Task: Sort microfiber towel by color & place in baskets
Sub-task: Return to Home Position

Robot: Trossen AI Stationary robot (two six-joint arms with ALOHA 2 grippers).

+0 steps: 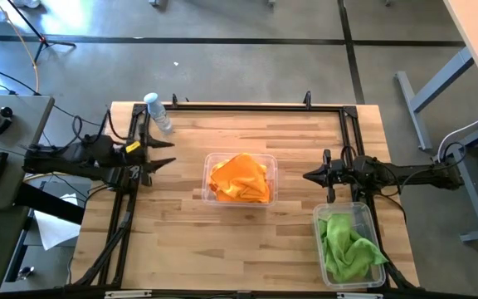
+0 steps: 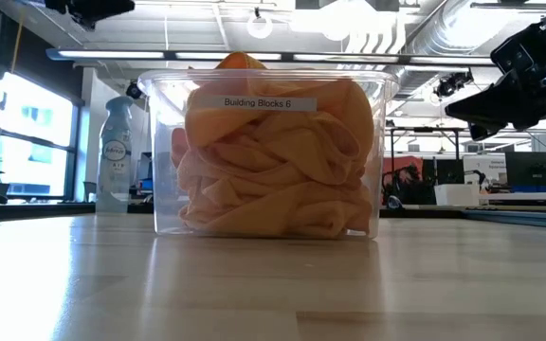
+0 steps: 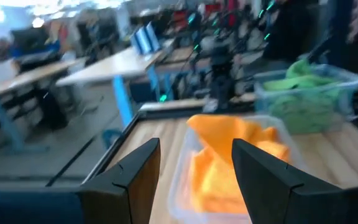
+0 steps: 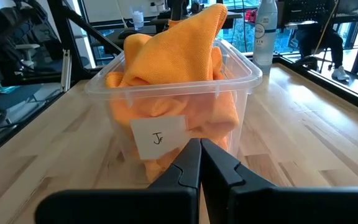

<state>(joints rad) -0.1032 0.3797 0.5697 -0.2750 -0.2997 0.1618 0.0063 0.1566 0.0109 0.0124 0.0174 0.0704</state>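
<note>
Wooden tabletop (image 1: 181, 224): clear tub (image 1: 239, 154) sits dead centre, second tub (image 1: 343, 206) at lower-right corner in high view, bottle (image 1: 159, 113) upright at upper-left edge.

The left arm (image 1: 65, 159) reaches in level from the left side, with its wrist in line with the forearm. The left gripper (image 1: 166, 154) points toward the middle, its two fingers (image 3: 135, 177) partly open with nothing between them. The right arm (image 1: 405, 174) reaches in level from the opposite side. The right gripper (image 1: 309, 175) points back toward the left one, and the two are well apart. Its fingers are pressed together along their length and hold nothing. In the low view both arms sit high in the picture.
</note>
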